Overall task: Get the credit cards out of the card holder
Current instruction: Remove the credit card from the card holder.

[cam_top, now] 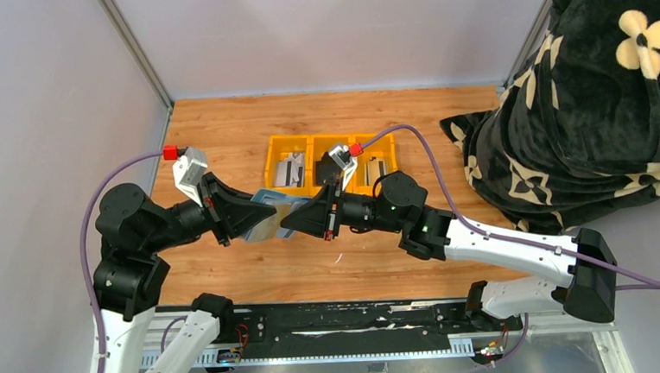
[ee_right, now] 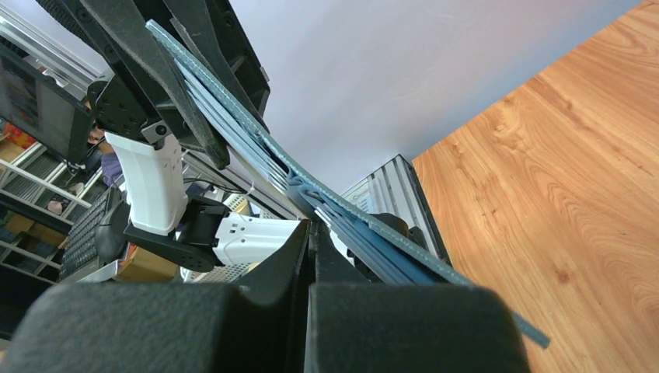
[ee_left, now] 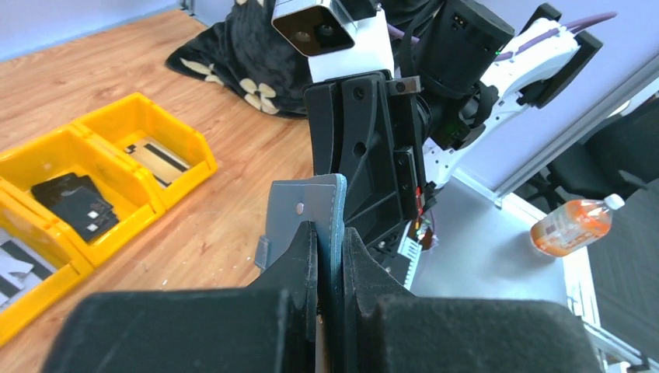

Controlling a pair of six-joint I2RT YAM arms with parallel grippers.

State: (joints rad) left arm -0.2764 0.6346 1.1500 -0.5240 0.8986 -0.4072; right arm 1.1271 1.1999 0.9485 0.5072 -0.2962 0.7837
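Our left arm (cam_top: 139,228) reaches in from the left and ends in the left tool (ee_left: 329,233). Its fingers are pinching one edge of the holder (ee_left: 303,206). The holder is blue-grey and is held off the wooden worktop (cam_top: 245,131) about midway across it, on the near side of the tray. In the right wrist view it shows as several thin blue-grey layers fanned slightly apart, slanting from upper left to lower right.

The right tool (ee_right: 310,231) meets the holder from the other side, tip to tip with the left tool. Its fingers are pressed together. The layers run right against their tips, but we cannot tell whether one is caught between them.

Just beyond both tools, the yellow tray (ee_left: 128,225) sits on the worktop with three compartments in a row. The left one holds pale and black flat pieces, partly cut off in the left wrist view. The middle one holds several flat black cards (ee_left: 74,208). In the right one lies a pale card (ee_left: 159,158) with a black stripe.

At the far right, a black blanket (cam_top: 580,93) with cream flowers is heaped at the worktop's edge. A bottle (ee_left: 573,227) of orange liquid lies on a grey surface beyond our right arm.
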